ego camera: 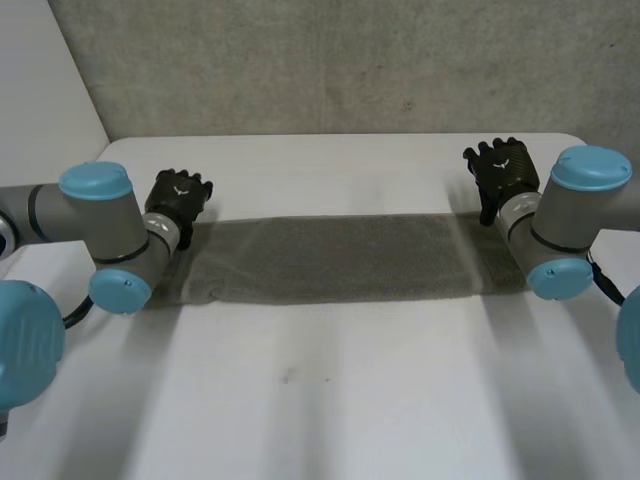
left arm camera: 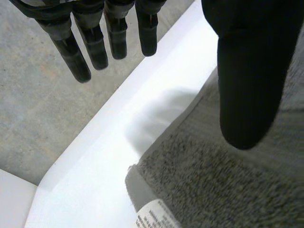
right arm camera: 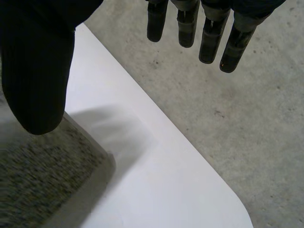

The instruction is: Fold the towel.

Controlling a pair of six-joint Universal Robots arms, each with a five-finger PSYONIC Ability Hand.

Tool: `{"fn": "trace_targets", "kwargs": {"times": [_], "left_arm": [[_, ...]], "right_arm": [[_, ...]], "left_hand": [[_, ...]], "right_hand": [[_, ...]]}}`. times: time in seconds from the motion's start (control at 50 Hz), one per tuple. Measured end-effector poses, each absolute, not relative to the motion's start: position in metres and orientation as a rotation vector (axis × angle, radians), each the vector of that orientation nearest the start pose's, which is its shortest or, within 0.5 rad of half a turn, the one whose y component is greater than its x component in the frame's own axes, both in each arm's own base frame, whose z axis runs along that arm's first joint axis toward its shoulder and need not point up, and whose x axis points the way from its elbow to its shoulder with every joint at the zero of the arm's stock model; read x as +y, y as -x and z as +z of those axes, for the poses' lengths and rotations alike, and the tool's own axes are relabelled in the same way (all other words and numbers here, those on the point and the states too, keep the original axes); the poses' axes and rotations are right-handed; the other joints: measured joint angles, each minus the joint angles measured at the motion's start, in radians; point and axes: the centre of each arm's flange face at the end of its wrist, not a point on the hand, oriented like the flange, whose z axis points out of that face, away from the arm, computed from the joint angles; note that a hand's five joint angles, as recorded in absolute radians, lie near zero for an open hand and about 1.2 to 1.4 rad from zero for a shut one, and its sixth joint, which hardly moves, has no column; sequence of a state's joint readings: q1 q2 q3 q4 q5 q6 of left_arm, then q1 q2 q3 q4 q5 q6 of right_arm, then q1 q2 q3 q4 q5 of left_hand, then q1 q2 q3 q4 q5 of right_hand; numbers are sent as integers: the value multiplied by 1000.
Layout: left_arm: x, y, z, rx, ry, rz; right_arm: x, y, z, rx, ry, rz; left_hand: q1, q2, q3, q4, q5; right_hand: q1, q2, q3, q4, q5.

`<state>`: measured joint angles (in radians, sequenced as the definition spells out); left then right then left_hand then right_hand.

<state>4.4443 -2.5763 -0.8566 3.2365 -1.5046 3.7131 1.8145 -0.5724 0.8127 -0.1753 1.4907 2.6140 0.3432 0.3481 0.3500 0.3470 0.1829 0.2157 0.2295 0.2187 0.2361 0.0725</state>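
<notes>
A grey towel [ego camera: 340,258] lies folded into a long narrow strip across the white table [ego camera: 330,400]. My left hand [ego camera: 178,198] hovers above the strip's left end, at its far corner. In the left wrist view its fingers [left arm camera: 97,40] are straight and apart from the thumb [left arm camera: 249,76], with nothing between them; the towel [left arm camera: 223,185] and its white label [left arm camera: 154,216] lie below. My right hand [ego camera: 503,170] hovers at the far corner of the strip's right end. Its fingers [right arm camera: 211,33] hang straight, the thumb [right arm camera: 40,71] is apart, and the towel corner [right arm camera: 45,171] lies below it.
The table's far edge [ego camera: 340,137] runs close behind both hands, with grey floor [ego camera: 330,60] beyond it. A rounded table corner [right arm camera: 228,199] shows past the right hand. Bare tabletop stretches in front of the towel.
</notes>
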Motion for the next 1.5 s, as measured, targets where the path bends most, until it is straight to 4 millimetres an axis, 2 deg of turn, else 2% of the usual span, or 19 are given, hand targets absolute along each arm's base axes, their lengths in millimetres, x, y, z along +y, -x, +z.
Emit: {"fn": "trace_targets", "kwargs": {"times": [0.04, 0.06, 0.2, 0.22, 0.24, 0.28, 0.38, 0.5, 0.54, 0.58, 0.62, 0.74, 0.86, 1.02, 1.04, 1.08, 1.24, 1.42, 1.5], "left_arm": [[-425, 260, 128, 2111, -990, -1904], [-419, 260, 136, 2127, -974, -1906], [-387, 249, 174, 2190, -897, -1921], [-367, 241, 187, 2217, -869, -1922], [-367, 241, 187, 2217, -869, -1922], [-345, 233, 197, 2235, -849, -1923], [-308, 221, 197, 2247, -837, -1923], [-286, 216, 185, 2243, -842, -1929], [-283, 215, 183, 2241, -842, -1931], [-278, 214, 177, 2235, -840, -1940], [-277, 214, 176, 2234, -839, -1942], [-276, 214, 170, 2243, -821, -1955], [-276, 213, 168, 2269, -797, -1957], [-276, 213, 167, 2286, -785, -1959], [-276, 213, 167, 2287, -785, -1959], [-276, 213, 167, 2287, -784, -1958], [-276, 213, 166, 2290, -784, -1954], [-274, 212, 164, 2295, -785, -1947], [-273, 211, 164, 2298, -785, -1943]], "right_arm": [[-447, -255, 145, 2182, 986, -2234], [-434, -255, 160, 2177, 988, -2225], [-398, -248, 195, 2174, 993, -2206], [-379, -242, 206, 2184, 996, -2192], [-379, -242, 206, 2184, 996, -2192], [-360, -235, 212, 2211, 1001, -2165], [-337, -218, 209, 2307, 1004, -2075], [-321, -201, 188, 2428, 1001, -1916], [-321, -199, 184, 2437, 1002, -1897], [-325, -195, 166, 2444, 1011, -1845], [-326, -194, 162, 2441, 1013, -1840], [-342, -192, 129, 2414, 1028, -1817], [-354, -189, 116, 2416, 1020, -1822], [-360, -189, 111, 2422, 1016, -1827], [-361, -189, 111, 2423, 1016, -1828], [-363, -188, 110, 2423, 1014, -1837], [-372, -177, 111, 2443, 980, -1875], [-388, -144, 118, 2528, 883, -1909], [-403, -106, 126, 2623, 822, -1932]], "left_hand": [[-52, -64, -66, -65, -60], [-83, -97, -97, -94, -89], [-140, -160, -160, -157, -143], [-158, -174, -175, -171, -151], [-158, -174, -175, -171, -151], [-159, -179, -178, -175, -155], [-163, -181, -182, -178, -157], [-163, -182, -182, -179, -157], [-163, -182, -182, -179, -157], [-163, -182, -182, -179, -157], [-163, -183, -182, -179, -157], [-163, -183, -182, -179, -157], [-163, -183, -182, -180, -157], [-163, -183, -182, -180, -157], [-163, -183, -182, -180, -157], [-163, -183, -182, -180, -157], [-163, -183, -182, -180, -157], [-163, -183, -182, -180, -157], [-163, -183, -182, -180, -157]], "right_hand": [[-5, 0, 0, -1, -3], [-5, 0, 0, -1, -3], [-5, 0, 0, -1, -4], [-6, 0, 0, -1, -4], [-6, 0, 0, -1, -4], [-9, 0, 0, -1, -4], [-10, 0, 0, -1, -8], [28, 3, 5, 2, -5], [28, 3, 5, 2, -5], [362, 257, 276, 257, 229], [362, 257, 276, 257, 229], [523, 400, 419, 401, 364], [657, 533, 543, 525, 480], [738, 604, 615, 597, 549], [991, 828, 825, 809, 756], [1089, 921, 924, 908, 855], [1128, 943, 968, 956, 900], [1136, 943, 968, 956, 900], [1137, 943, 968, 956, 899]]}}
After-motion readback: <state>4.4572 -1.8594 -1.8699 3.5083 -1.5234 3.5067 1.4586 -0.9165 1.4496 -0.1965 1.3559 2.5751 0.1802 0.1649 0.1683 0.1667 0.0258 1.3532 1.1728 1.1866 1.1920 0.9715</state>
